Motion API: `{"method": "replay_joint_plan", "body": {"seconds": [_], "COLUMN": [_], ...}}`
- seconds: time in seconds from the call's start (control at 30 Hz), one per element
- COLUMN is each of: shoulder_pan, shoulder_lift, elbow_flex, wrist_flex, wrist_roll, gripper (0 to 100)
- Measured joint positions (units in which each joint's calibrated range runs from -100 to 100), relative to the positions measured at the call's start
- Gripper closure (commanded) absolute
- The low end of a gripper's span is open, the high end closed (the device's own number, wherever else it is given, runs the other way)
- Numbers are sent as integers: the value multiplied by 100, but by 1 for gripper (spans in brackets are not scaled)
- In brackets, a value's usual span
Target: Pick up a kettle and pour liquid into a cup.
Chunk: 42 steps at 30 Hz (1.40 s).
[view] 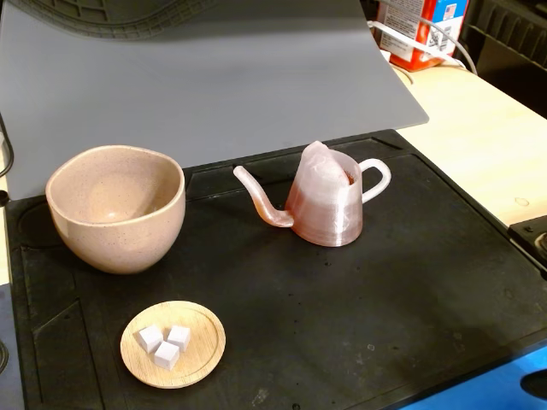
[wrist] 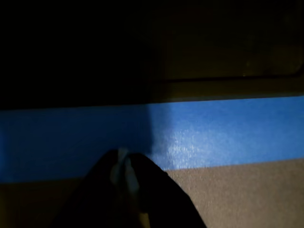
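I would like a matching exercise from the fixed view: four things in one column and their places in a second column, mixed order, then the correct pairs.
Things:
1. cup
2. kettle
3. wooden dish
4. red carton

Places:
A. top right, off the mat
B. front left, holding white cubes
C. left side of the mat
D. middle of the mat

Pairs: 1-C, 2-D, 3-B, 4-A

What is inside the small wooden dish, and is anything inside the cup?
The wooden dish holds three white cubes. The cup looks empty where its interior shows; its near wall hides the bottom.
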State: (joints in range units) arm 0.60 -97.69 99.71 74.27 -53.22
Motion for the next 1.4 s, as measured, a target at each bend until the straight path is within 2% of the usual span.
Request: {"method": "replay_joint_plan", "body": {"seconds": [0.17, 0.43, 0.57, 0.9, 1.17, 1.4], "shoulder_pan": [0, 0, 0, 0, 8, 8], "shoulder_lift": [77, 1190, 1798, 3425, 4897, 6610], "elbow_flex": [0, 0, 0, -49, -584, -1159], "wrist_flex": [-814, -2635, -3904, -6276, -7142, -8551], "wrist_roll": [0, 0, 0, 0, 0, 0], "gripper": [99, 99, 99, 99, 99, 99]}}
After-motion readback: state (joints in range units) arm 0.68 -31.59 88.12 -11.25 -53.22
